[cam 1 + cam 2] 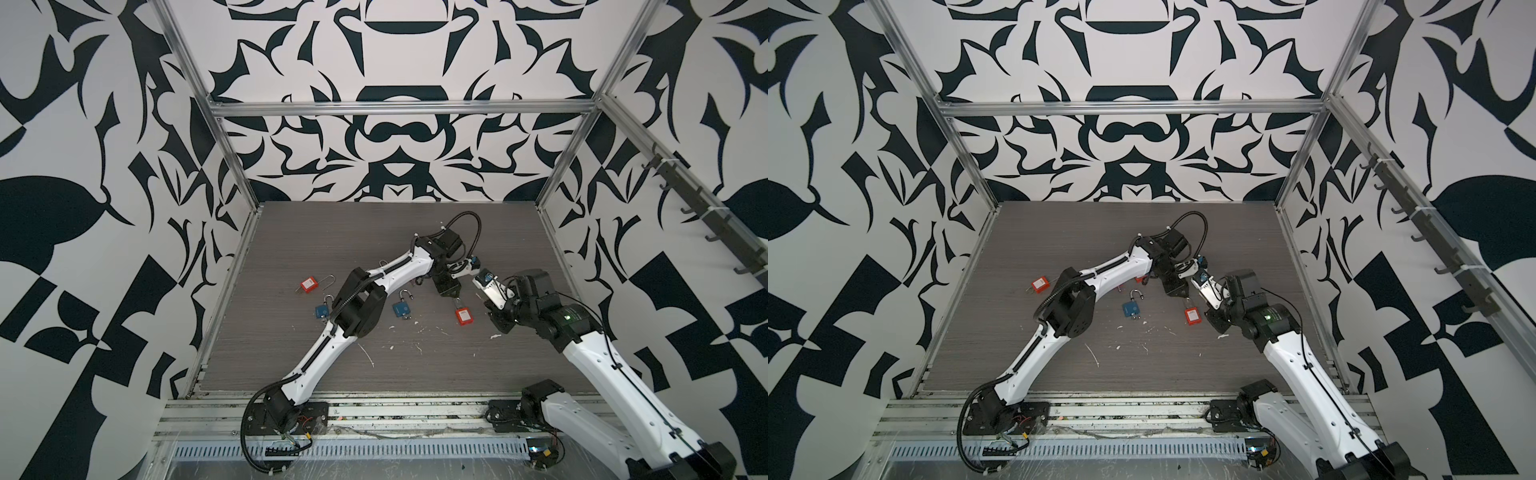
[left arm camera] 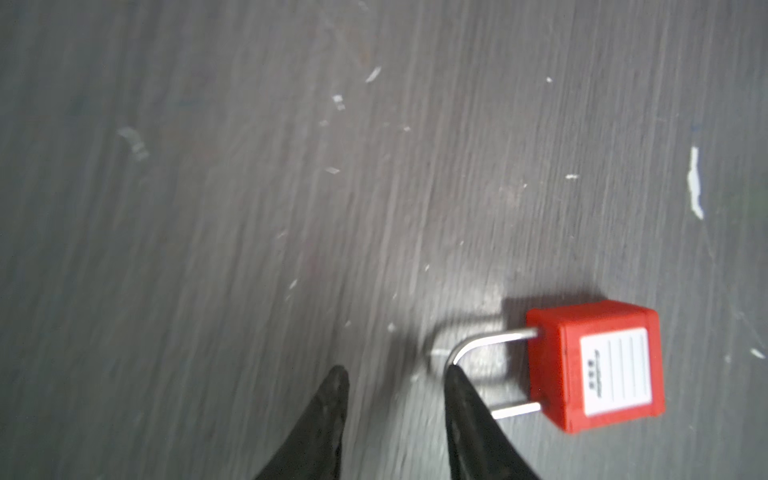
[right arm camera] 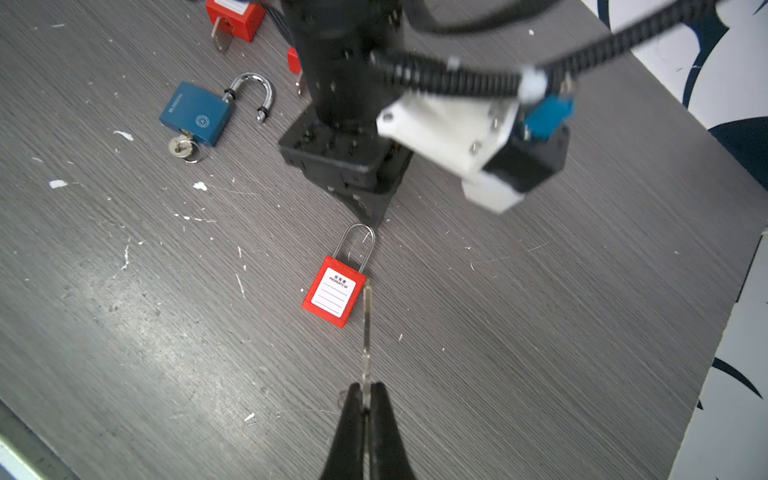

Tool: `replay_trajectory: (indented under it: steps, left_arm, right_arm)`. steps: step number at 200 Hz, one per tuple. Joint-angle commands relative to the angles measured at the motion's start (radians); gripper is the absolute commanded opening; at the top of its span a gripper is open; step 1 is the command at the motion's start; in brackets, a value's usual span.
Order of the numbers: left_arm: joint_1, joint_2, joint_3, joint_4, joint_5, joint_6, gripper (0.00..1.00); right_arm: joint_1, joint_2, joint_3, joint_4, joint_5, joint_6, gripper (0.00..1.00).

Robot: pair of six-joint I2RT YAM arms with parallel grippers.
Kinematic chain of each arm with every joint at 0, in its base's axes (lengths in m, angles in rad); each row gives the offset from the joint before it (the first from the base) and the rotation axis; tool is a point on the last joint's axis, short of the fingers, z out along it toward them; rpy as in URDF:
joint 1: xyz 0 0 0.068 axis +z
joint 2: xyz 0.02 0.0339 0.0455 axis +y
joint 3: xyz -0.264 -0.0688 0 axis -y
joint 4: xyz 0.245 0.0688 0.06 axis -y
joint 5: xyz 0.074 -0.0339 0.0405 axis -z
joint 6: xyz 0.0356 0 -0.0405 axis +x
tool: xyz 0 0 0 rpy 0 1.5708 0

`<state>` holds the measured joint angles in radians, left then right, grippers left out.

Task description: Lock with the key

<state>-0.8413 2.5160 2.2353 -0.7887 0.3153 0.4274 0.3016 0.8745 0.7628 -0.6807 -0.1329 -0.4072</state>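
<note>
Red padlock (image 3: 334, 297) lies flat on the counter (image 3: 540, 311), shackle legs both in the body. Right jaws are clamped on the key (image 3: 366, 332), blade tip well above the table, clear of the lock; left jaws apart at the shackle. Next, I'd guess: right jaws let go of the key. No containers around.

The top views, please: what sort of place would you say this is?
Likely a robotics lab test cell: a silver aluminium frame and black-and-white patterned wall panels enclose a grey wood-grain tabletop strewn with red and blue padlocks.
</note>
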Motion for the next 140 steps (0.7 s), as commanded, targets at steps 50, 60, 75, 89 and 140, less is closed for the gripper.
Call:
replay_trajectory:
  steps: [50,60,75,89,140]
  left_arm:
    - [0.177,-0.51,-0.542,0.409,0.155,-0.203,0.48]
    - [0.196,-0.579,-0.655,0.477,0.18,-0.251,0.48]
    - [0.212,-0.677,-0.811,0.555,0.202,-0.29,0.49]
    - [0.214,-0.763,-0.937,0.609,0.188,-0.311,0.49]
    - [0.218,-0.939,-1.18,0.671,0.133,-0.338,0.5]
  right_arm:
    - [0.01,0.172,0.141,-0.013,0.004,0.381,0.0]
    - [0.026,0.205,0.14,-0.01,0.024,0.427,0.0]
    - [0.041,0.265,0.148,-0.01,0.049,0.472,0.0]
    - [0.045,0.324,0.162,-0.013,0.082,0.508,0.0]
    - [0.045,0.532,0.241,-0.103,0.154,0.573,0.0]
